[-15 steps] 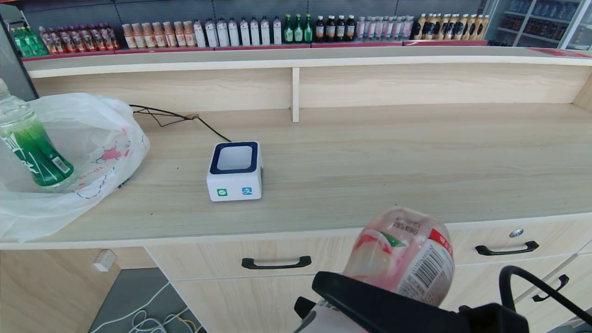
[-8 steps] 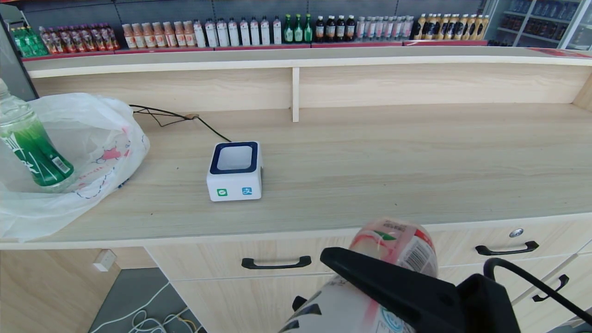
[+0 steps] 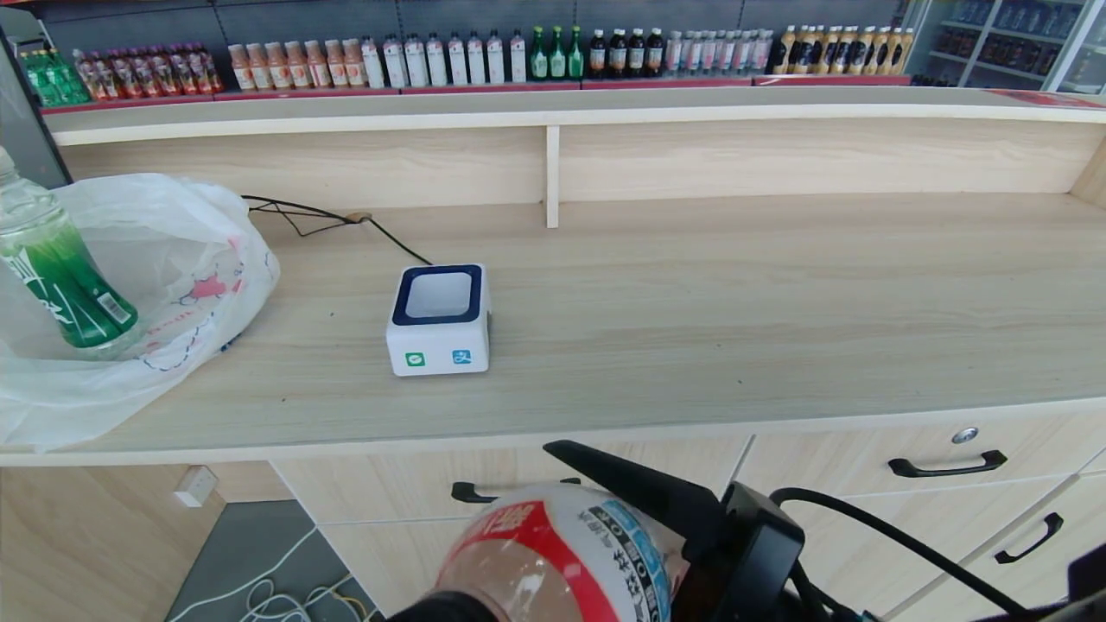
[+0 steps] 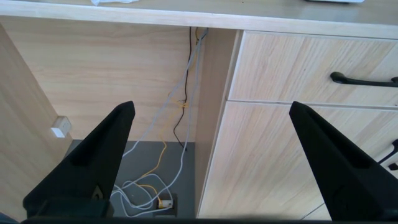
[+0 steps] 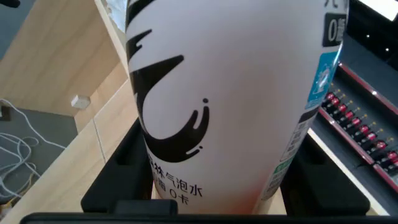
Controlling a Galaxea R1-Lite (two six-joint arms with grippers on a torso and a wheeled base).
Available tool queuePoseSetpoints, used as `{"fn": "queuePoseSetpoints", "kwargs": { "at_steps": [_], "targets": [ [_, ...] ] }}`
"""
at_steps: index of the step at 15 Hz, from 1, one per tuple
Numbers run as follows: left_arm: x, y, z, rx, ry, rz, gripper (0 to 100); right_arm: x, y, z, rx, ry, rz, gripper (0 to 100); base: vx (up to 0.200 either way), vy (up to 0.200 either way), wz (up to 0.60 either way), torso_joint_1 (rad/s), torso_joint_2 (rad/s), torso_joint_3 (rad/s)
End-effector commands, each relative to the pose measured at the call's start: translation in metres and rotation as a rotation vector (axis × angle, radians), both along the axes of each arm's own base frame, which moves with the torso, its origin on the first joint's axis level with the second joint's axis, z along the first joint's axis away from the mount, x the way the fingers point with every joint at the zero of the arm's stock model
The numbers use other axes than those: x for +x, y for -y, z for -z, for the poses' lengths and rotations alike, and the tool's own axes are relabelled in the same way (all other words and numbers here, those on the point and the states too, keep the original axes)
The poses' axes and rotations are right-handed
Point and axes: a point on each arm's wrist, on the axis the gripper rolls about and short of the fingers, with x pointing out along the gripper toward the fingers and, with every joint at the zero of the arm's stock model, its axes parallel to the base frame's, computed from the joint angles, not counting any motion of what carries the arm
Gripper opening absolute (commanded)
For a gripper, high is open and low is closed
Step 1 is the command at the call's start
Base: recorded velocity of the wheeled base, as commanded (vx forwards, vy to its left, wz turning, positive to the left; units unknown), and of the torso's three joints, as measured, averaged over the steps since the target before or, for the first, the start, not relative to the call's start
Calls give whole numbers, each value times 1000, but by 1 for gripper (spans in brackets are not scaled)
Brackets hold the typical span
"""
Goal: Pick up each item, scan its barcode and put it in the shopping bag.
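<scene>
The wooden counter [image 3: 691, 294] spanned the middle of the head view. The white shopping bag [image 3: 186, 250] lay slumped on it at the left edge, with a green bottle [image 3: 60, 276] leaning inside. The task's next item, a drink bottle [image 3: 553, 561] with a red, white and blue label, was low at the bottom centre, in front of the drawer fronts and below the counter's edge. The right gripper [image 5: 214, 177] was clamped on its body, one finger on each side. The scanner [image 3: 439, 320], a small white box with a dark-rimmed window facing up, sat left of centre on the counter, well apart from the bottle. The left gripper [image 4: 208, 162] hung empty, fingers spread wide, before the drawers.

The likely trouble was the lift: raised too close in, the bottle could strike the counter's edge and twist in the smooth-sided grip. No barcode showed, so it might meet the window facing the wrong way. The limp bag mouth could also fold shut, or the green bottle be knocked over.
</scene>
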Motion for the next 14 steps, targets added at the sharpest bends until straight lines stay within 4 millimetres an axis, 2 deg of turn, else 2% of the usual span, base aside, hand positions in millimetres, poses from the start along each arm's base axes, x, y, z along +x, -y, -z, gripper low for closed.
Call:
{"fn": "queuePoseSetpoints", "kwargs": {
  "at_steps": [1, 4, 7, 8, 10, 12, 14],
  "targets": [
    [0, 0, 0, 0, 0, -1, 100, 5, -14, 8, 24, -93, -36, 0, 0, 0, 0, 0, 0, 0],
    [0, 0, 0, 0, 0, -1, 100, 6, -15, 7, 65, -163, -82, 0, 0, 0, 0, 0, 0, 0],
    [0, 0, 0, 0, 0, -1, 100, 18, -16, 1, 97, -159, -51, 0, 0, 0, 0, 0, 0, 0],
    [0, 0, 0, 0, 0, -1, 100, 28, -23, -9, 154, -158, -43, 0, 0, 0, 0, 0, 0, 0],
    [0, 0, 0, 0, 0, -1, 100, 33, -28, -12, 219, -252, -56, 0, 0, 0, 0, 0, 0, 0],
    [0, 0, 0, 0, 0, -1, 100, 50, -40, -25, 359, -320, -12, 0, 0, 0, 0, 0, 0, 0],
    [0, 0, 0, 0, 0, -1, 100, 75, -48, -50, 533, -337, 31, 0, 0, 0, 0, 0, 0, 0]
  ]
}}
